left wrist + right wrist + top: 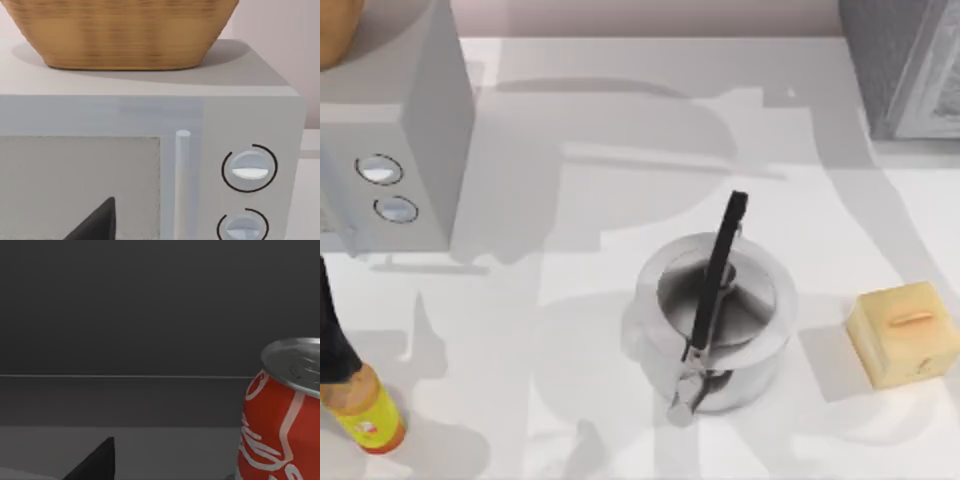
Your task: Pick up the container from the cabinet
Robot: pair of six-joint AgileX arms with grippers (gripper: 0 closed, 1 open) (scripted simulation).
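Red soda can (282,415) standing upright inside the dark cabinet (905,65) at the worktop's far right corner, close ahead of the right tool and off to one side in the right wrist view, so right arm judged the nearer. Right tool's state impossible to tell, one dark fingertip (95,462) in sight; same for the left tool, facing the microwave (150,165) with a basket (120,30) on top. On the worktop (580,400): steel pot (715,320) with black handle, yellow block (905,333), bottle (365,410); none judged in the way.
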